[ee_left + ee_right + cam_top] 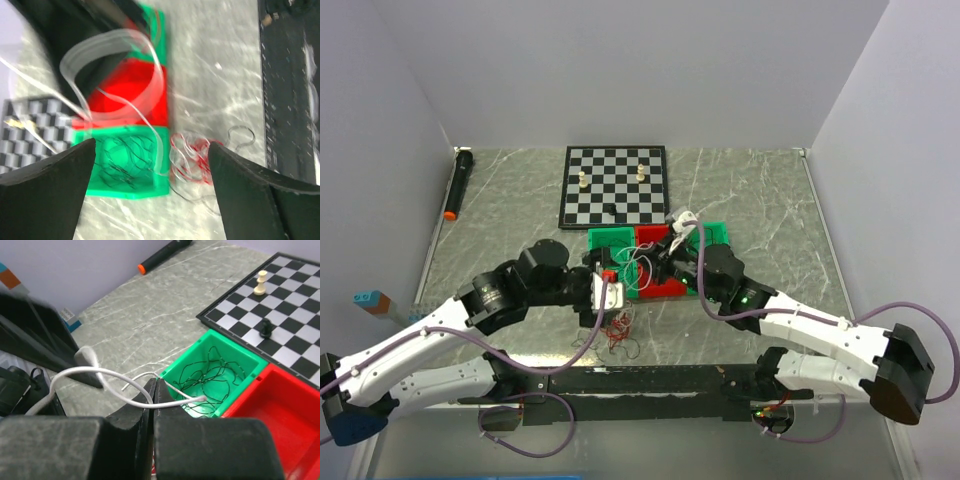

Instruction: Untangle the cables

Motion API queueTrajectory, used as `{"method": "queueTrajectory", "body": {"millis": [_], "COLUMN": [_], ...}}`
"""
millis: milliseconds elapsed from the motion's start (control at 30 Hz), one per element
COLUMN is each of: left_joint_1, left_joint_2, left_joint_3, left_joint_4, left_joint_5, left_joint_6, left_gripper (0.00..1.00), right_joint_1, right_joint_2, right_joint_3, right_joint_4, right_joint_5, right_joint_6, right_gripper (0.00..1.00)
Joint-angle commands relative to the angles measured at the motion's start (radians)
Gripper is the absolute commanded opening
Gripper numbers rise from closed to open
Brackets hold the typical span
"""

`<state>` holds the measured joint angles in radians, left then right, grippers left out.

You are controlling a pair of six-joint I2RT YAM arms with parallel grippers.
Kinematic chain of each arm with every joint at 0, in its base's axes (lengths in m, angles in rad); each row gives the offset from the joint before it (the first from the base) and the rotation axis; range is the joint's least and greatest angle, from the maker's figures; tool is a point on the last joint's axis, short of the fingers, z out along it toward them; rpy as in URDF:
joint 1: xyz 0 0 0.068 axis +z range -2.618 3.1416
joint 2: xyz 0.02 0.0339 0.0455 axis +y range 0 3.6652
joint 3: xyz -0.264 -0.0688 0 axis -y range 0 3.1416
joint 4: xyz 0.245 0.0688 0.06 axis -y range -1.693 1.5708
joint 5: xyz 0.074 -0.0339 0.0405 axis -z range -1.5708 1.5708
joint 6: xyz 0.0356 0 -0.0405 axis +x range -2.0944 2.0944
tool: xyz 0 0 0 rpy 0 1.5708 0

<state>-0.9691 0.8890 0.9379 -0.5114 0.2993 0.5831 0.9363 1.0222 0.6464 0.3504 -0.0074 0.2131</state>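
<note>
The table is seen from above its near edge; the green bin is viewed closely by both wrist cameras.

Bright, even overhead light, soft shadows. The left wrist view is motion-blurred: the thin white looping cable ahead of the left gripper smears into ghosted bands. Other views are sharp.
</note>
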Motion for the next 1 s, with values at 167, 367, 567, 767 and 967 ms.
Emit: {"method": "queueTrajectory", "body": {"millis": [167,367,567,767,967], "left_joint_1": [0.003,0.010,0.018,0.102,0.130], "left_joint_2": [-0.119,-0.124,-0.076,0.057,0.079], "left_joint_3": [-0.214,-0.333,-0.370,-0.337,-0.347], "left_joint_4": [0.072,0.183,0.318,0.372,0.326], "left_joint_5": [0.014,-0.042,-0.072,-0.019,0.184], "left_joint_6": [-0.017,-0.048,-0.126,-0.232,-0.157], "left_gripper": [0.97,0.97,0.98,0.99,0.94], "right_joint_1": [-0.007,-0.007,-0.007,-0.007,-0.007], "right_joint_2": [-0.083,-0.128,-0.158,-0.185,-0.206], "right_joint_3": [0.182,0.248,0.297,0.325,0.349], "right_joint_4": [-0.140,-0.174,-0.191,-0.191,-0.208], "right_joint_5": [0.021,-0.034,-0.094,-0.129,-0.111], "right_joint_6": [-0.035,-0.014,0.008,0.020,0.005], "right_gripper": [0.00,0.00,0.00,0.00,0.00]}}
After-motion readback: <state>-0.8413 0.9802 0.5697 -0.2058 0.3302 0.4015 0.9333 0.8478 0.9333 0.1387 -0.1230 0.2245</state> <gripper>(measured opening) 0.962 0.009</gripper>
